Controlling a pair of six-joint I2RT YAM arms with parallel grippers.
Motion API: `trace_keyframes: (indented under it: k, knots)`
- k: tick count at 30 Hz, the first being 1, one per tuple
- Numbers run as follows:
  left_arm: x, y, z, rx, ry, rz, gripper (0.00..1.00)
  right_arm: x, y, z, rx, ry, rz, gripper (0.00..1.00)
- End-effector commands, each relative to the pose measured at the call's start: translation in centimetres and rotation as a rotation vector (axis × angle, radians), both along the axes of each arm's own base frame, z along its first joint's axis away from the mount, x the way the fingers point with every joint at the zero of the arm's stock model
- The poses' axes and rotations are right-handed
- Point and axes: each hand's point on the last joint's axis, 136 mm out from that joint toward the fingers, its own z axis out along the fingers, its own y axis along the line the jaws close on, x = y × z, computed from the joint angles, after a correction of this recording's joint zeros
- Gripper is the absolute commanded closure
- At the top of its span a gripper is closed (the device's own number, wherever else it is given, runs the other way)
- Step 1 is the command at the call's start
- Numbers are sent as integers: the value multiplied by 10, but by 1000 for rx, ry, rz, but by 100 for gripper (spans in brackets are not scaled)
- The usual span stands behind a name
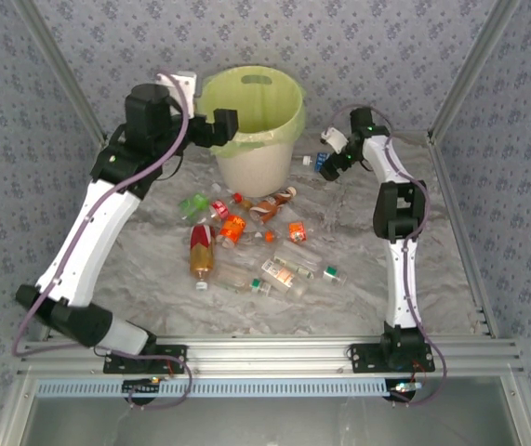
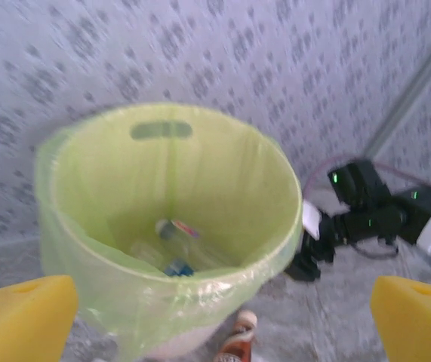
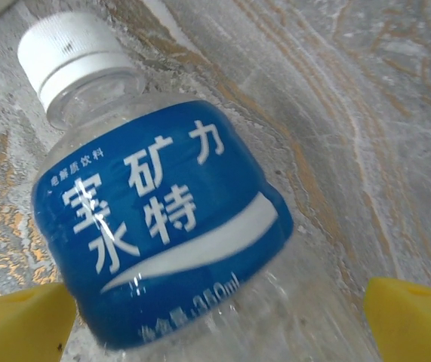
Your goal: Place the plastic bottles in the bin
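Bin [image 1: 256,167] mouth open from above, plastic bottles [image 1: 201,251] cluttered mid-table, bare tabletop [image 1: 339,311] along the near edge

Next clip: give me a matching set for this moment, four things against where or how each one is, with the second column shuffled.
Things:
1. bin
2. blue-labelled bottle
3. left gripper
4. amber-filled bottle

Places or states:
A. between the pads of the right gripper
B. open, at the bin's rim
C. holds bottles at its bottom
D. lying on the table, cap toward the arm bases

Pairs: 1-C, 2-A, 3-B, 4-D
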Motion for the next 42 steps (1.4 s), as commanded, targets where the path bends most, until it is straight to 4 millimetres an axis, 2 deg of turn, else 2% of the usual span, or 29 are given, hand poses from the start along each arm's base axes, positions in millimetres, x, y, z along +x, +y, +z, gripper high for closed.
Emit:
trace_keyframes:
  k: [1,5,15,18,22,28,33,38,42]
  knots:
    - [-5,26,37,-87,-150,131,0,-4,0,-14,-91,20,62,0]
    - [-19,60,28,-118,-177,261,0,0,3,-23,-131,9,87,0]
    - [-47,160,-41,-219,-58,606,0,-16,23,-34,-75,75,164,2]
    - [-57,183,-64,-221,-4,688,1,-19,25,-34,-60,86,166,4]
    - [-69,203,-88,-203,64,756,1,-16,23,-33,-72,72,154,5]
    - [-79,219,-106,-184,115,808,0,-15,17,-26,-105,50,147,26]
    - [-76,221,-117,-203,137,808,1,-8,13,10,-91,-21,123,41]
    - [-69,220,-131,-201,191,798,0,-8,16,58,-43,-133,127,42]
    - [-67,219,-149,-186,263,804,0,-19,20,102,30,-217,108,42]
